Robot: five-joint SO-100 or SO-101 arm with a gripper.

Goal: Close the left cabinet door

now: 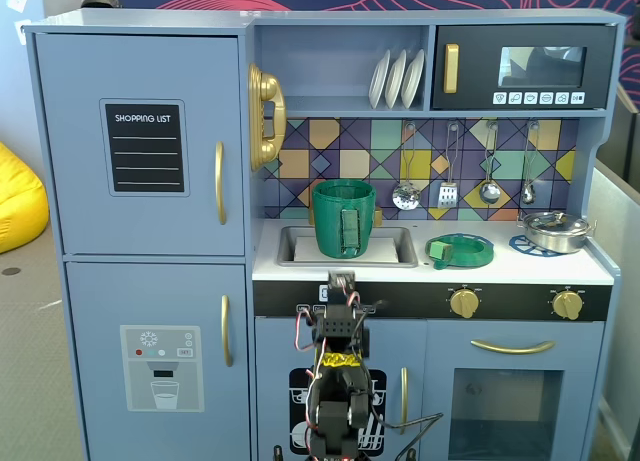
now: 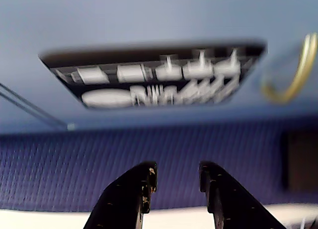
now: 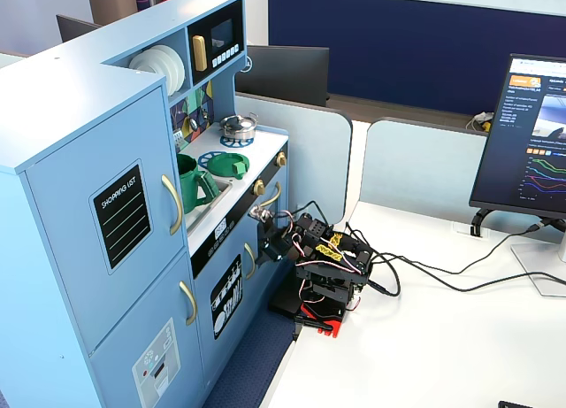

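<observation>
Black two-finger gripper (image 2: 176, 182) nearest wrist camera, jaws slightly apart, empty. Tall pale-blue chalkboard door (image 1: 140, 141) sits flush in both fixed views; task looks done, arm folded low.

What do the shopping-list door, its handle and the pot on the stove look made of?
Left cabinet door: likely painted wood or MDF, matte pale blue, flat with square edges; the black panel looks like chalkboard.
Gold handle: glossy gold, probably metallised plastic; metal can't be ruled out.
Pot: shiny silver with mirror-like highlights, seemingly steel.
</observation>
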